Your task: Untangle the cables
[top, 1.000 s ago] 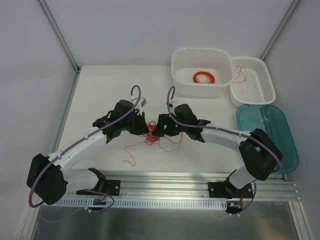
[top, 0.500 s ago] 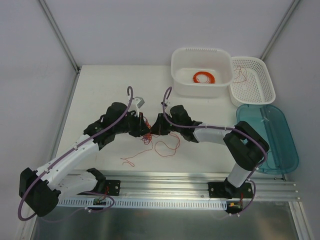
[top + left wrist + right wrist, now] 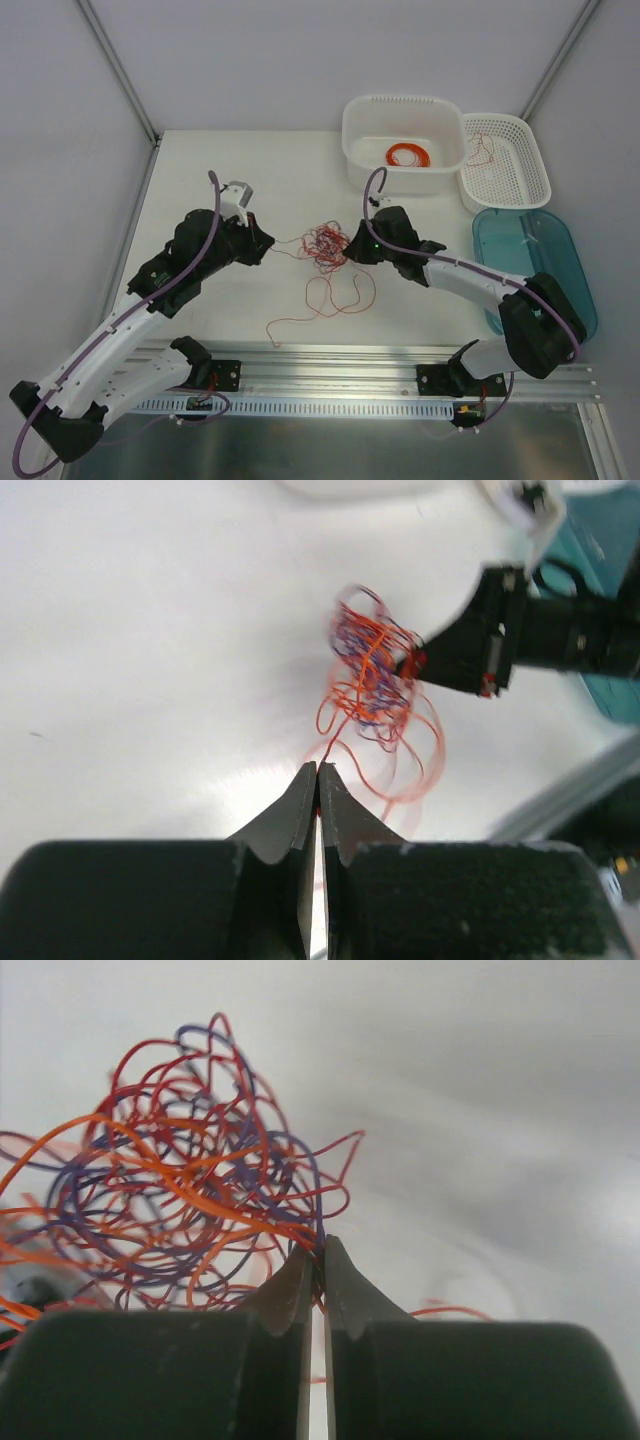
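Tangled cables [image 3: 325, 243], motion-blurred, between left gripper [image 3: 317, 773] and right gripper [image 3: 320, 1251], each clamped tight on thin strands; fingertips indistinct from above.

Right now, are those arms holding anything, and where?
Yes. The left pincer pinches one strand leading from the cables; the right pincer grips strands at the tangle's right edge.

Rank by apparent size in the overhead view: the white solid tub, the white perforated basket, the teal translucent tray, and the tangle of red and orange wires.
1. teal translucent tray
2. white solid tub
3. white perforated basket
4. tangle of red and orange wires, counting only its dense knot
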Available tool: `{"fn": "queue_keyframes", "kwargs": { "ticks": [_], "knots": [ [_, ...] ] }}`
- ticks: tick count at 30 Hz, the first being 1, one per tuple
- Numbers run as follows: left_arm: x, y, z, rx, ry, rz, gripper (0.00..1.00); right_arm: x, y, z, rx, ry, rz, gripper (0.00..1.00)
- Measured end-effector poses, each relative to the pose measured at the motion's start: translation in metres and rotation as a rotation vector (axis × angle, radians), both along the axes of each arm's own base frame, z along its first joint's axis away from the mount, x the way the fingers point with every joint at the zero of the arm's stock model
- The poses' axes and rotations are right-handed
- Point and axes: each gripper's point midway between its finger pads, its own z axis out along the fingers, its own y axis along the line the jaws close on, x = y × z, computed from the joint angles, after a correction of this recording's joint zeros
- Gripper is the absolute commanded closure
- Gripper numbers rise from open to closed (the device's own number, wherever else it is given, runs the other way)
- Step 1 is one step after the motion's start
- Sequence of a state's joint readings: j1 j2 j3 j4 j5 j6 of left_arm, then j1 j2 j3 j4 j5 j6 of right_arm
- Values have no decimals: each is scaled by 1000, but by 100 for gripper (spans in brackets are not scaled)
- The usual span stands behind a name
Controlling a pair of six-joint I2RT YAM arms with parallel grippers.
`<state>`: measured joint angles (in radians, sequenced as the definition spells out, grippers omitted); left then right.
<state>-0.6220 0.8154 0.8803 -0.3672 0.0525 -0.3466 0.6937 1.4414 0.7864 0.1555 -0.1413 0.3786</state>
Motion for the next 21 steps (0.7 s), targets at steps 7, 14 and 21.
{"fn": "queue_keyframes", "kwargs": {
  "ticks": [7,14,21],
  "knots": [
    [24,71,53,36,-152,353,100,-4,-135,-63,-388,172,-318,99],
    [34,136,-14,164,48,631,100,-15,-176,-37,-478,166,-396,99],
    [20,173,-95,208,312,806,100,-8,-192,9,-462,97,-427,99]
  ]
}}
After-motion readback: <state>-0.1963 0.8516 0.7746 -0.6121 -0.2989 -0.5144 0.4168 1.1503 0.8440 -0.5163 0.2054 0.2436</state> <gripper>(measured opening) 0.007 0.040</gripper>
